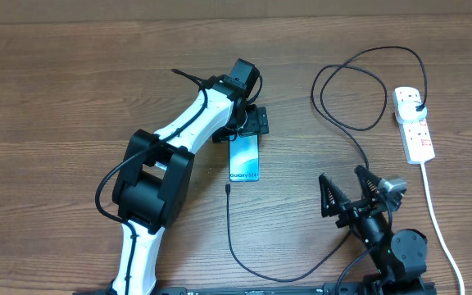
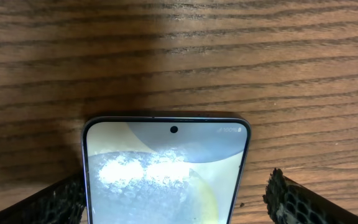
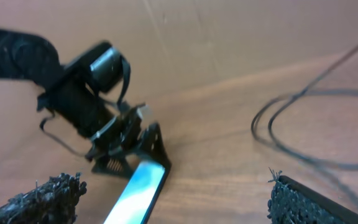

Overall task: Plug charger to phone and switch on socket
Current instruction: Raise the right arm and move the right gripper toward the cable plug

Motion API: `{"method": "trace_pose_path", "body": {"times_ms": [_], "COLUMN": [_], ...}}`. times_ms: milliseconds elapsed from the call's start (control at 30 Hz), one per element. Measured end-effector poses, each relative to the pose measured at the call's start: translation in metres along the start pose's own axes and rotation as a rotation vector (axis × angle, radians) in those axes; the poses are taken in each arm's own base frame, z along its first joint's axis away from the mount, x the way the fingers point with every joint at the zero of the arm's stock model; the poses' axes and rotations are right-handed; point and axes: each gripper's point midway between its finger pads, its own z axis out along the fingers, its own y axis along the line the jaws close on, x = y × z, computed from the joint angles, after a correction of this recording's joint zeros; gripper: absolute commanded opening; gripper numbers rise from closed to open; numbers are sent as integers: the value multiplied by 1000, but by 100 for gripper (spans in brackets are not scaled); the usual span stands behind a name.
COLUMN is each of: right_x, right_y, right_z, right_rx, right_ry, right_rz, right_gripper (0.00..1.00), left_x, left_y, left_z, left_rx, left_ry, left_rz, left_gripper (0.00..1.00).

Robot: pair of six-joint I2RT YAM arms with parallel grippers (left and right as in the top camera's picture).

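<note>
Between spread left jaws, phone edges

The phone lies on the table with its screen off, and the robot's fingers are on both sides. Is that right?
Not quite: the screen of the phone is on, light blue, as the left wrist view shows. It does lie on the table, with the fingers of the left gripper on both sides.
</note>
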Motion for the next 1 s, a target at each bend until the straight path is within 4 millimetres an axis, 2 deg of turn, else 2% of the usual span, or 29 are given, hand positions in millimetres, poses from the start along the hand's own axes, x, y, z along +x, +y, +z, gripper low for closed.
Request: {"method": "trace_pose_path", "body": {"times_ms": [167,200,433,567,667,800,1000], "right_x": [-8,-16,-110,-137,-143,-140,-107], "right_y": [6,9,51,64,67,64,61], "right_z": [-11,-15,-51,-61,-62,-46,-4], "right_rx": [25,31,44,99,157,202,171], "right_ry": [63,64,38,175,319,467,670], "right_rz": [25,26,16,47,80,116,194], "right_gripper": [100,100,100,100,100,100,100], "left_x": [0,0,0,0,0,0,0], "left_y": [0,0,0,0,0,0,0], "left_z": [0,0,0,0,0,0,0], "left_rx": [0,0,0,0,0,0,0], "left_ry": [0,0,0,0,0,0,0], "left_rz": [3,3,10,14,15,14,14], "left_gripper": [96,96,96,97,97,97,97]}}
